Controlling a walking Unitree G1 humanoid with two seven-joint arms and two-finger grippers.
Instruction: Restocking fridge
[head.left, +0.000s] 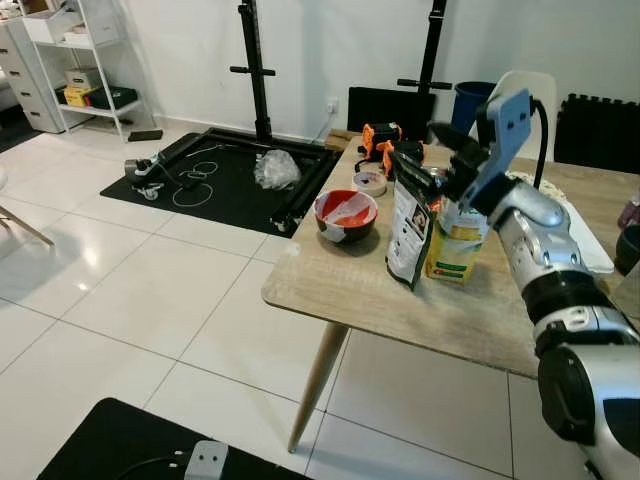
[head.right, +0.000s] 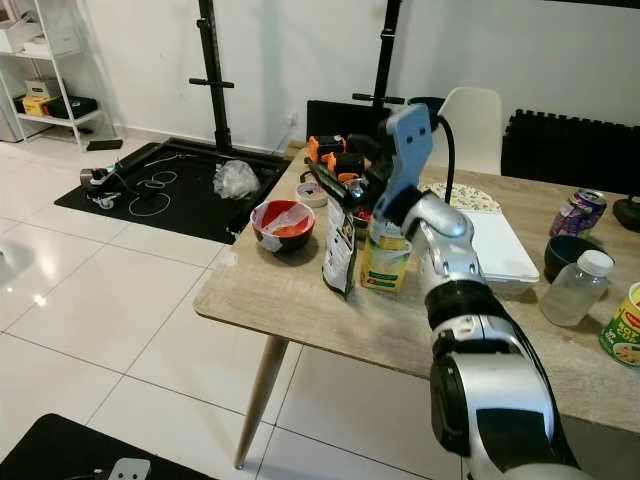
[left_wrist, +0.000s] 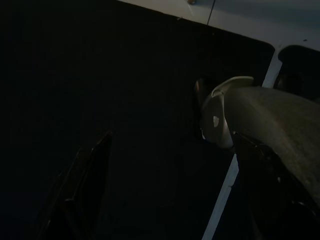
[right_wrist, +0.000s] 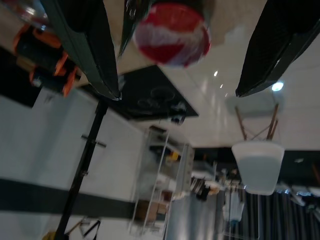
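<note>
Your right gripper (head.right: 345, 165) hangs above the carton (head.right: 386, 258), fingers spread wide and holding nothing, pointing sideways past it, not down at it. The carton stands on the table (head.right: 300, 300), touching the black pouch (head.right: 340, 240); the bowl (head.right: 283, 223) sits beyond the pouch. Left arm idle; jaws unreadable.

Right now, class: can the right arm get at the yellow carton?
Probably yes. The right pincer hangs open just above the carton and the black pouch beside it, nothing between.
</note>
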